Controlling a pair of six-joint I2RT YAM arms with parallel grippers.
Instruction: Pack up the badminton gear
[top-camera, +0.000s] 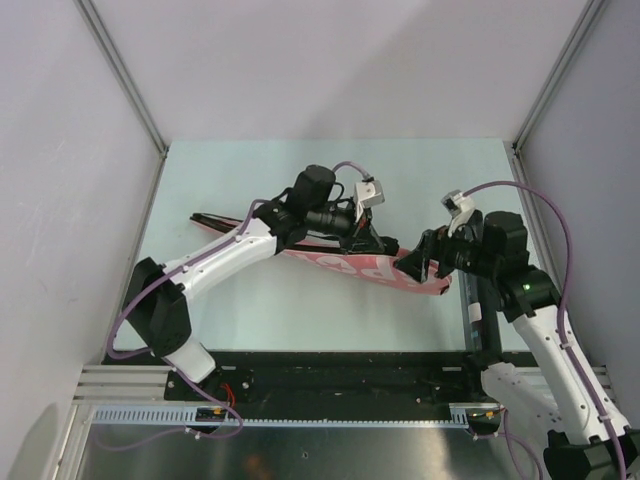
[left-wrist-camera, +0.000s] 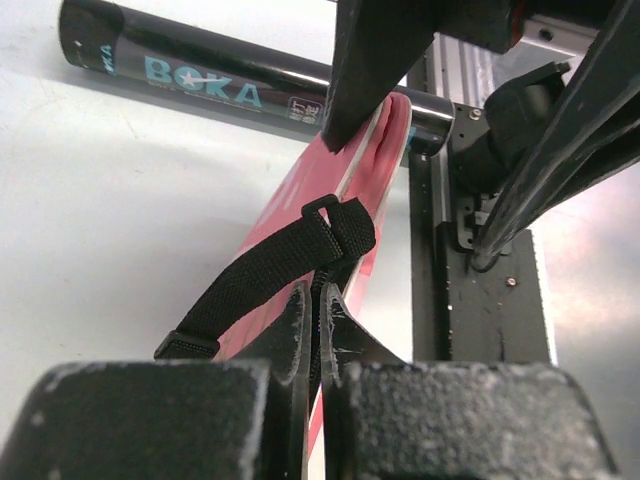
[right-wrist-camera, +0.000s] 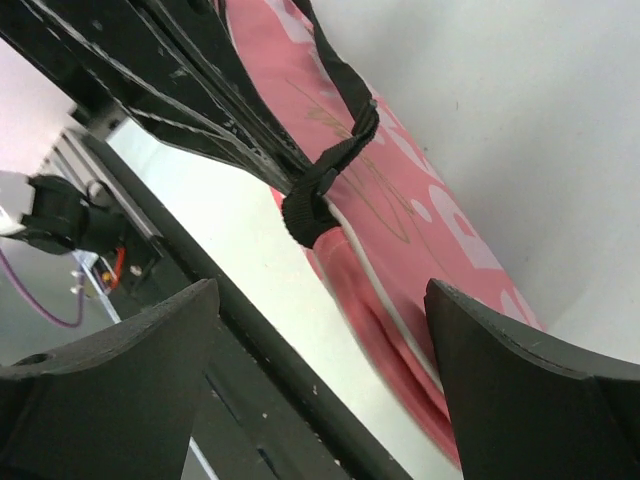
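Currently the left gripper (left-wrist-camera: 318, 300) has jaws clamped on the pink bag (top-camera: 350, 266) above the tabletop (top-camera: 250, 180), perhaps only its strap (left-wrist-camera: 270, 270); with the right gripper (right-wrist-camera: 320, 300) standing jaws apart, it could twist free.

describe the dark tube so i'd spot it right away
Above the pale table, follow the pink bag to its end near the right arm. The tube lies just beyond it: the only long dark cylinder, with teal BOKA lettering.

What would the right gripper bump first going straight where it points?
The right gripper would probably meet the pink racket-shaped fabric bag ahead of its open jaws; depth is unclear.
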